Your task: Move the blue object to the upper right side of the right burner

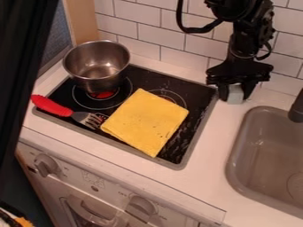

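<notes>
Indoors, against a white tiled wall [172,40], a counter [207,177] holds a black stovetop [198,92] with steel pot [98,68], red-handled utensil [53,106] and yellow cloth [145,122]; right, a grey sink [260,150]. The gripper [235,95] grasps a pale bluish block [235,94] beside the stovetop's back right corner.

On the cooktop [177,165], pot [96,66] at back left, fork [54,107] before it, cloth [145,122] right of the fork, partly over the right burner [177,98]. Sink [235,177] in the tabletop [210,177], right of the cooktop; block [235,97] in the end effector [235,93], near the cooktop's back-right corner.
</notes>
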Controlling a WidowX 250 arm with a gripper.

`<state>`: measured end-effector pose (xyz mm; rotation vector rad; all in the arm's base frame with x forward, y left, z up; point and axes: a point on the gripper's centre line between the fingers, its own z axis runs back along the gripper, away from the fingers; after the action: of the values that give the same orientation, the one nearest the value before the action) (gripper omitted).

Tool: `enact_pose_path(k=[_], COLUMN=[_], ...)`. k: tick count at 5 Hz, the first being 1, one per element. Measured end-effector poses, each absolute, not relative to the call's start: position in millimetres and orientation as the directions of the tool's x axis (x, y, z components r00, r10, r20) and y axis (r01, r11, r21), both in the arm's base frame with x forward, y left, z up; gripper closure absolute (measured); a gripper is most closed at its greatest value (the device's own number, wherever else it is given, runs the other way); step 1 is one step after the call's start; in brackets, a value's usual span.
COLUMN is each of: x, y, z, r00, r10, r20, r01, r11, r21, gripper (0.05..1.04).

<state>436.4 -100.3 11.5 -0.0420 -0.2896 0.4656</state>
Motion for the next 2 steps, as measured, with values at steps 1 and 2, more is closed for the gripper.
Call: enact_pose_path(k=[1,2], x=[436.2,435.5], y=[-99.2,-95.4], z=[10.5,10.3], r00=[0.849,0.841], r10=[0.452,0.468], r20=[0.273,0.271], r01=[-0.44,-0.457], r11=[0.892,0.883], r21=[-0.106,-0.107], gripper=[0.574,0.574])
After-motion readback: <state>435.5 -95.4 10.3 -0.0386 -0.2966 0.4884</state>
